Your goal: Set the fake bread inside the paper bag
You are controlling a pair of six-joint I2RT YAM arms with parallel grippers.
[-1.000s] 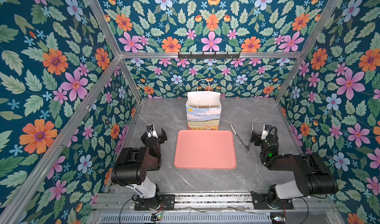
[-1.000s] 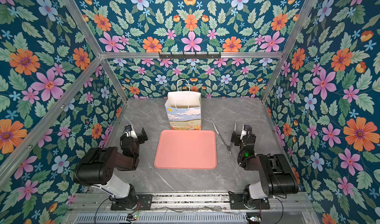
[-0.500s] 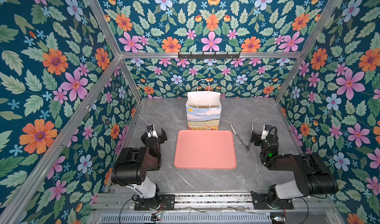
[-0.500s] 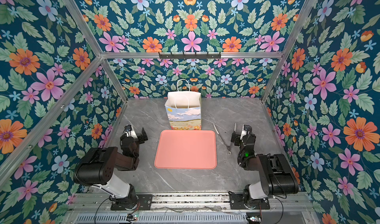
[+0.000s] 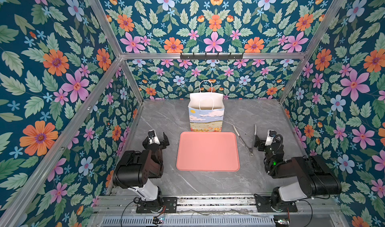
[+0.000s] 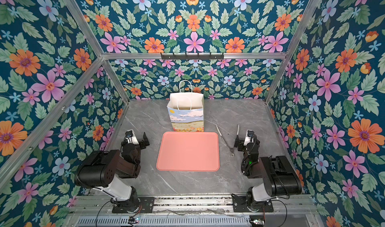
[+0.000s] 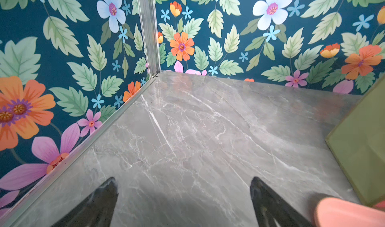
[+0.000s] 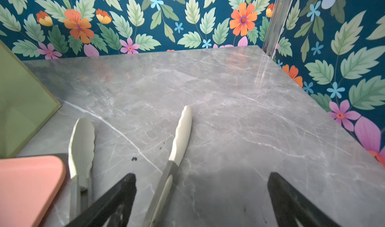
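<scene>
fig.: bag (image 5: 206, 115) upright at desk (image 5: 166, 115) rear, just behind bare tray (image 5: 208, 150). no bread in view; bag bottom hidden, so can't tell if task is done or unstarted. l gripper (image 7: 183, 184) & r gripper (image 8: 202, 180) wide open, empty, flanking tray.

The paper bag (image 5: 206, 116) stands upright just behind the pink tray (image 5: 208, 153).
</scene>
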